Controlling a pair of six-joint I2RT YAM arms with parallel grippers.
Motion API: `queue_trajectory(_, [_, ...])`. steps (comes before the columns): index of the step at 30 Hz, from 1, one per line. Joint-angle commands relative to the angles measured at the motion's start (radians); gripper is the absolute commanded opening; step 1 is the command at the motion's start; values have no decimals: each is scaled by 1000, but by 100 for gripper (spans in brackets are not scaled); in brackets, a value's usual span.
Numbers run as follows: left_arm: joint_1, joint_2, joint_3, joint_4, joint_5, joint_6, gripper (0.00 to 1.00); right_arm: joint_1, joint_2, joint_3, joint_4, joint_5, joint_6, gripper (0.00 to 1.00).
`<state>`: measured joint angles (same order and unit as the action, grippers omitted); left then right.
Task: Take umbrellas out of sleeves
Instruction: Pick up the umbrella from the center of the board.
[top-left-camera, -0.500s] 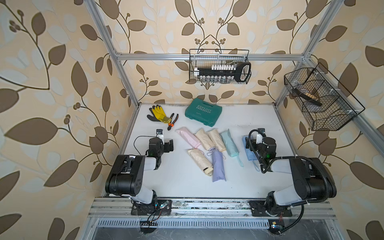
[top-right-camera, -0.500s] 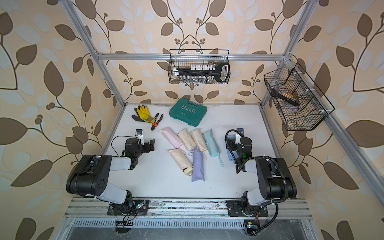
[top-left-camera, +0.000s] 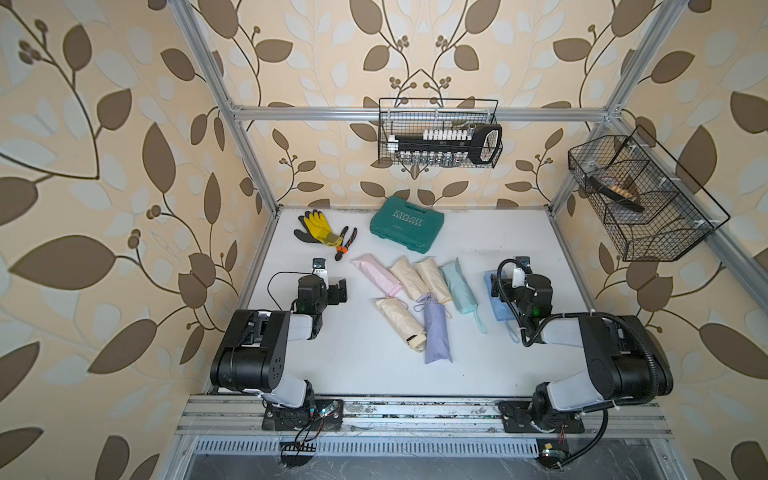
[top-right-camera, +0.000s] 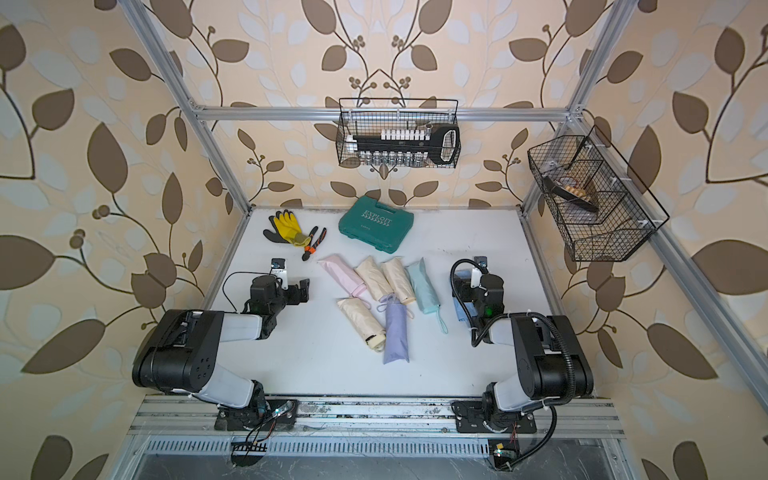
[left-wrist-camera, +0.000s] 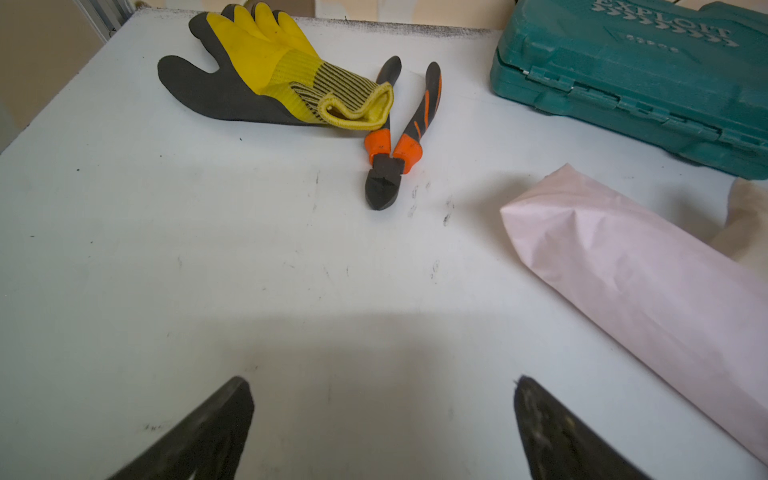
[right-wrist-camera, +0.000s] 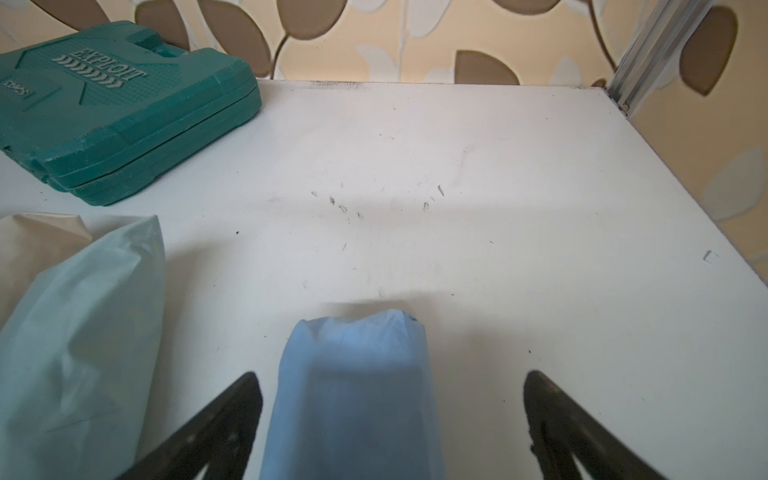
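Jaws spread wide on both arms, gripping nothing. Right jaws sit either side of the blue sleeve (right-wrist-camera: 353, 395) near the worktop's (top-left-camera: 353, 374) right edge. Left jaws hover over bare surface, just beside the pink sleeve (left-wrist-camera: 644, 291).

Nothing drawn out yet, I judge. Cream sleeves (top-left-camera: 409, 278), mint sleeve (top-left-camera: 459, 289) and lilac sleeve (top-left-camera: 436, 332) lie mid-worktop, all left to do.

Glove (left-wrist-camera: 266, 66), cutters (left-wrist-camera: 395, 137) and green case (top-left-camera: 407, 224) sit along the far edge, clear of my path.
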<state>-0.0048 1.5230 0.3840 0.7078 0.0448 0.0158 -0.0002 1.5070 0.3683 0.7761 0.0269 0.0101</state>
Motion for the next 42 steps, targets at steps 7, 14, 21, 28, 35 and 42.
queue_trajectory(7, [9,-20,18,18,-7,-11,99,6,-1,16,18,11,-3,99])
queue_trajectory(14, [8,-17,15,24,-9,-11,99,5,-1,14,19,11,-4,99])
queue_trajectory(21, [8,-9,10,48,-7,-8,99,5,-2,15,19,12,-4,99])
queue_trajectory(28, [9,11,-1,104,-6,-4,99,5,1,20,10,12,-3,99])
queue_trajectory(35, [6,-12,4,76,-41,-14,99,11,-21,30,-19,37,-1,99])
queue_trajectory(42, [6,-51,501,-791,-119,-128,99,10,-189,356,-612,30,123,99])
